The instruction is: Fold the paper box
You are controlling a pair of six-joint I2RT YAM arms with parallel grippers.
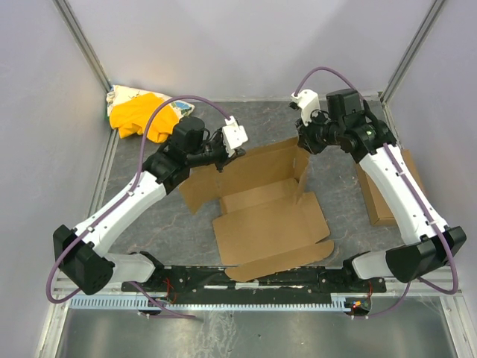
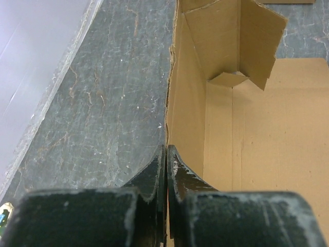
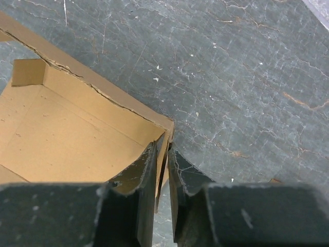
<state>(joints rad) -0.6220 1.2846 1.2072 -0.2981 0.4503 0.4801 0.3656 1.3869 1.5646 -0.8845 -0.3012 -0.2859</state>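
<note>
While left pincer (image 2: 166, 154) clenches, right pincer (image 3: 165, 150) releases paper box (image 1: 270, 218) walls, yellow cloth (image 1: 138, 119), cardboard rectangle (image 1: 375, 200) lie apart.

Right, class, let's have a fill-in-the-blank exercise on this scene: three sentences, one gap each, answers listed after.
1. Counting the left pincer and the right pincer, the pincers shut on the paper box number ____.
2. The cloth bundle in the far left corner is coloured ____.
3. The small cardboard rectangle is partly hidden by the ____ arm.

Missing words: one; yellow; right.
</note>
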